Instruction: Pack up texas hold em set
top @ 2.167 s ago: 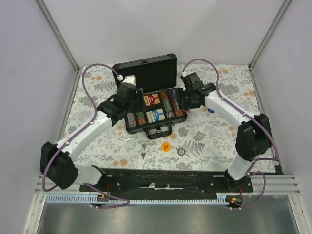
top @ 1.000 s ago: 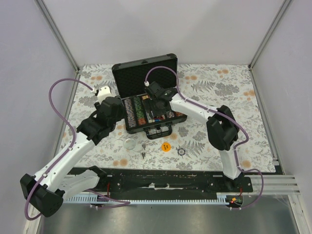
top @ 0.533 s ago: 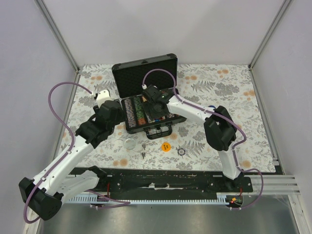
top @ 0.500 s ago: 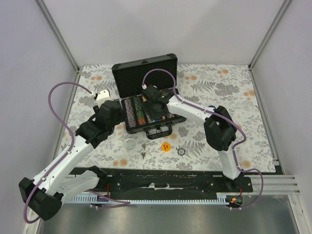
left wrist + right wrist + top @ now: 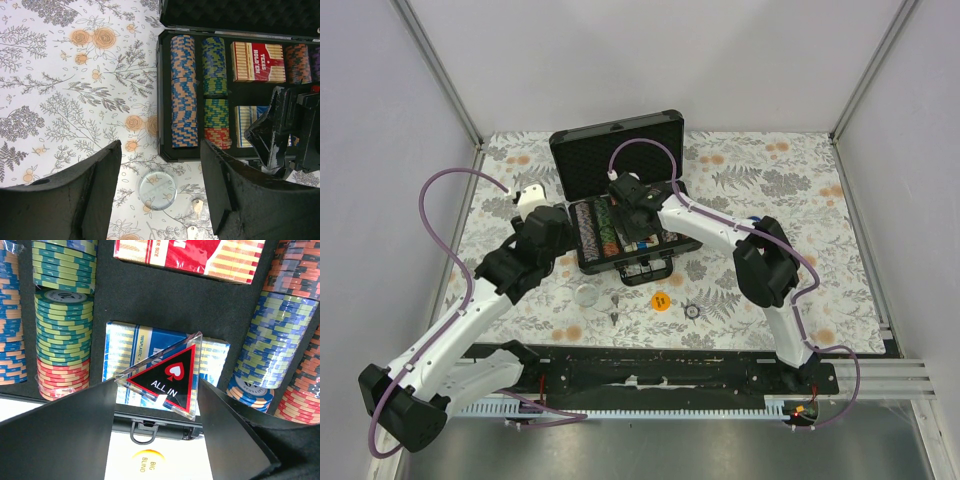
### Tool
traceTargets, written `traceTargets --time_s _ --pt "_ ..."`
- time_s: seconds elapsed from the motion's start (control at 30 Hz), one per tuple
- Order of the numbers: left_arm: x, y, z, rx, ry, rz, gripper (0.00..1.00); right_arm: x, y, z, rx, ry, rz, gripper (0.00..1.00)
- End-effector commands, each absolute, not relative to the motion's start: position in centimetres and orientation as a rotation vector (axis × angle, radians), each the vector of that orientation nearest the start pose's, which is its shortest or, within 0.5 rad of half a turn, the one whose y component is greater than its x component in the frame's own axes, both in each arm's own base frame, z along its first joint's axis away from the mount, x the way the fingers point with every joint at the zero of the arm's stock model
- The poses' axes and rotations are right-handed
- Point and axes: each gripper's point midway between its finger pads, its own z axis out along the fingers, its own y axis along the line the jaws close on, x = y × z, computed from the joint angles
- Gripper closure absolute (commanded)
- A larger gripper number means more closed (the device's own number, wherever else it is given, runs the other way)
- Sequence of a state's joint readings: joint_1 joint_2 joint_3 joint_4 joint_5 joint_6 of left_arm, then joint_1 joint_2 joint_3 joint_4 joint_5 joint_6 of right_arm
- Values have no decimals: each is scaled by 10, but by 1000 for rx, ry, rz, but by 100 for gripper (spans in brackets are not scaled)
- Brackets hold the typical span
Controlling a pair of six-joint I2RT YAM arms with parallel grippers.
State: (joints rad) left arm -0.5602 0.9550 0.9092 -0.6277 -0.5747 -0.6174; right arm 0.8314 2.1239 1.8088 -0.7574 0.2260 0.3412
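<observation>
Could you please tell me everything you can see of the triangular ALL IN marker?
The ALL IN marker is a thick clear plastic triangle with a black face, red border, white-outlined red spade and white lettering. It sits tilted over the blue card deck in the case, between the fingers of the right gripper. Whether it is gripped or resting cannot be told.

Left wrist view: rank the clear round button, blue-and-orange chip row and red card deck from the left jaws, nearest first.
1. Clear round button, on the table between the jaws.
2. Blue-and-orange chip row, leftmost in the case.
3. Red card deck, farther right.
</observation>
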Motion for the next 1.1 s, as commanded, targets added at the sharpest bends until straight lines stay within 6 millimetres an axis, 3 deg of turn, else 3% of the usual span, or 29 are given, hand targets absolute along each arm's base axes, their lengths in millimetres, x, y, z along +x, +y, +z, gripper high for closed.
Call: traceTargets --time_s 0.0,0.1,0.27,0.4,0.6,0.73,1.0,1.07 --pt "276 -80 211 -422 2058 -56 29 362 354 87 -530 2508 113 29" --pt "275 -79 211 -423 2056 -56 29 360 352 98 -521 2500 125 20" --pt "275 -80 214 -419 2058 -62 29 353 357 132 -530 2485 212 3" --pt "276 -86 219 -404 2068 -87 27 346 352 154 -529 2477 234 2" --pt "269 -92 214 -385 2114 -132 25 322 327 159 -485 2523 217 2" --pt "253 -97 191 -389 2213 -162 20 306 305 166 -410 2534 200 2" --pt "218 -119 106 -382 2534 -192 12 276 265 163 -301 2572 145 2" --pt "217 -120 95 -397 2561 -179 11 271 260 162 -288 2577 146 2"
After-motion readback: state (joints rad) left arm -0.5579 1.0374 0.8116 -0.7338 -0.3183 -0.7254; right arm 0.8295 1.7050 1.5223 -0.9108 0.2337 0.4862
